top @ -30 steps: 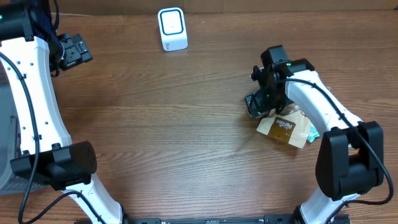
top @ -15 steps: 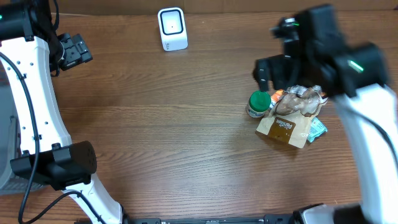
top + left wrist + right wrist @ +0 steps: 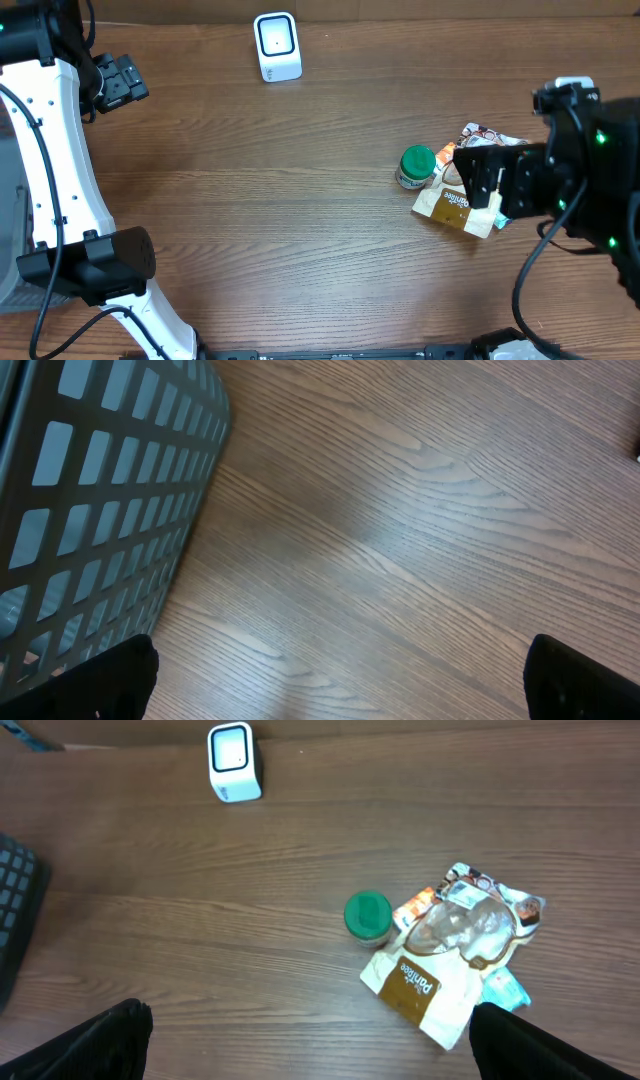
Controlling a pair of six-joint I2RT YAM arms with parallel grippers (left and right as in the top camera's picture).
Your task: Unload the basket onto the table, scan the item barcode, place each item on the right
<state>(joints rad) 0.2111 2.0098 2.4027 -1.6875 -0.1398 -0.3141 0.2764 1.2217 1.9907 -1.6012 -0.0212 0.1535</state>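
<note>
Grainy wood surface (image 3: pixel 200 900), boxy white scanner (image 3: pixel 233 760), round green-lidded pot (image 3: pixel 367 916) lay beside crinkled glossy pouch (image 3: pixel 465 925) and brown packet (image 3: pixel 415 982), left tool (image 3: pixel 340 695) and right tool (image 3: pixel 320 1050) gaped wide, empty.

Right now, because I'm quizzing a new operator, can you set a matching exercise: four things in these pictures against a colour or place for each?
Things:
1 scanner
2 small jar
3 paper bag
4 basket

Descriptions:
A brown, with printed lettering
B green lid
C grey lattice wall
D white, near the table's far edge

Pairs: 1-D, 2-B, 3-A, 4-C
</note>
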